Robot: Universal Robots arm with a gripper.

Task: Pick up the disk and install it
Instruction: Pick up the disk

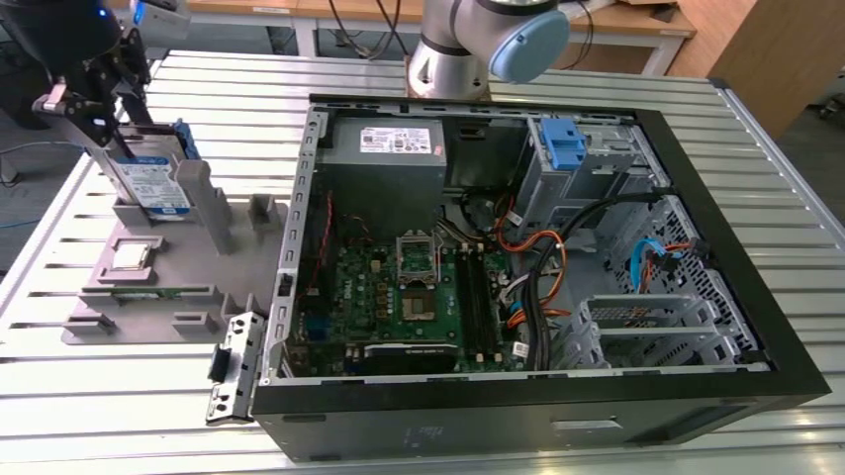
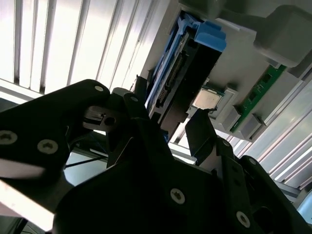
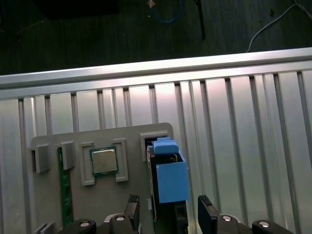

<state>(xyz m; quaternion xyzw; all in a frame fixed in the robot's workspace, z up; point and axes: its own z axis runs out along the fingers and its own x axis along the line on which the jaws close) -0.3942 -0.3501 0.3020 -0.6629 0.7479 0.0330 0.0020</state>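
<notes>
- First wrist view looks down past the end effector (image 3: 169, 212). Its two dark fingers (image 3: 207, 217) are spread, one on each side of the blue-framed disk (image 3: 171, 183), and a small gap shows between each finger and the disk.
- The disk stands on its edge in a slot of the grey holder plate (image 3: 136, 139).
- Just beside the disk, on the same plate, a square processor chip (image 3: 103, 161) lies in a shallow pocket. A green memory stick (image 3: 65, 195) lies on the other side of the chip.
- The plate lies on the ribbed metal surface (image 3: 234, 146). Past the edge of the surface there is a dark floor (image 3: 73, 39) with some cables (image 3: 168, 12).
- In the exterior view the end effector, the disk and the plate are at the exterior view's left. The open computer case (image 1: 528, 421) lies beside them, toward the exterior view's right.
- Inside the case a blue bracket (image 1: 564, 146) sits in the far drive bay, near the grey power supply (image 1: 386, 143).
- Behind the case stands the arm base (image 1: 449, 59).
</notes>
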